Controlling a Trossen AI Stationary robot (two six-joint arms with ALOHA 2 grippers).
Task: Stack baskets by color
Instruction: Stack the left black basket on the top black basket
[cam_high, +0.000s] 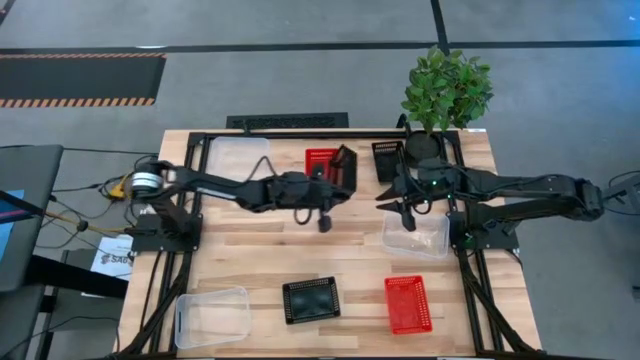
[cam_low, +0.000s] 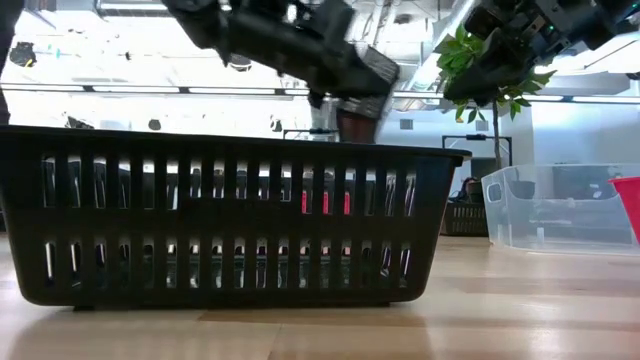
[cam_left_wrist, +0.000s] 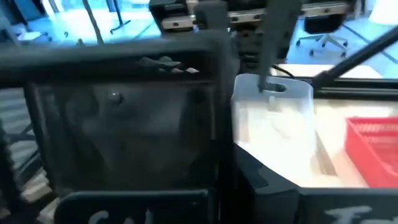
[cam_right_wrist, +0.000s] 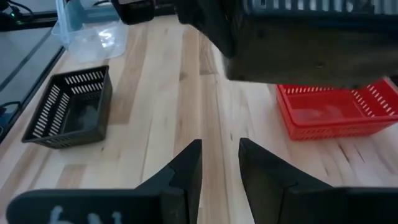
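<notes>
While it hangs above the back half of the wooden table (cam_high: 300, 250), the left gripper (cam_high: 338, 172) is clamped shut on the rim of a black mesh basket (cam_high: 344, 170), holding it tilted in the air just beside a red mesh basket (cam_high: 320, 160) that sits near the table's far edge. From the left wrist, the held basket (cam_left_wrist: 124, 124) fills most of the picture.

Other baskets are spread over the table. A second black mesh basket (cam_high: 388, 158) stands at the far edge, next to the potted green plant (cam_high: 445, 90). A third black one (cam_high: 310, 299) sits upright near the front edge, and in the low view it (cam_low: 225, 225) blocks most of the scene. Well to its right lies another red mesh basket (cam_high: 408, 304). A clear translucent basket (cam_high: 212, 317) rests at the front left corner, a second clear one (cam_high: 238, 155) at the back left, and a third (cam_high: 415, 235) on the right side.

The right gripper (cam_high: 405, 212) hovers above the table beside that right-hand clear basket, with its fingers (cam_right_wrist: 186, 168) partly apart and nothing between them. The right wrist view looks past them at bare wood, with a black basket (cam_right_wrist: 68, 106) and a red basket (cam_right_wrist: 339, 111) off to the sides.
</notes>
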